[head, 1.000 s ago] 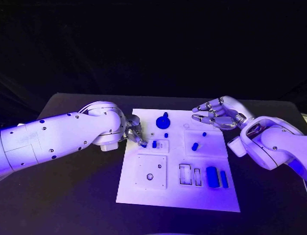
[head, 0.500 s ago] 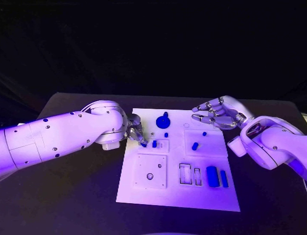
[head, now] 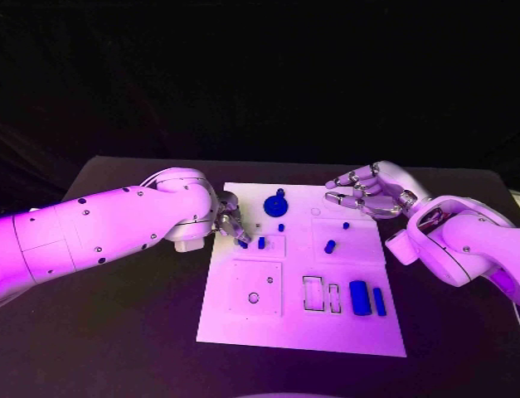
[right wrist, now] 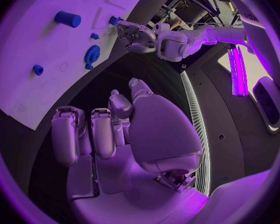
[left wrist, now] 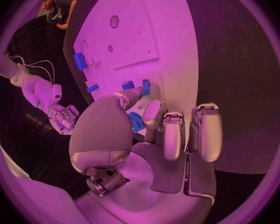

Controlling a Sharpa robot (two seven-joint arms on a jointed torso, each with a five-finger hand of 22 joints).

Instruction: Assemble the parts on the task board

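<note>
The white task board [head: 302,332] lies in the middle of the black table. My left hand [head: 227,224] is at the board's left edge, its fingertips pinching a small blue part [head: 243,244] beside a blue peg [head: 261,243]. In the left wrist view the same hand [left wrist: 146,129] curls over the board [left wrist: 165,25], with the small part [left wrist: 144,88] at its fingertips. A blue gear [head: 276,203] sits near the far edge. My right hand [head: 371,192] hovers over the board's far right corner, fingers curled in and holding nothing.
A thick blue cylinder [head: 357,298] and a slim blue bar [head: 379,303] lie at the board's near right, next to two rectangular slots [head: 323,296]. A square plate with a round hole [head: 256,292] is at the near left. Another blue peg [head: 330,246] stands mid-right.
</note>
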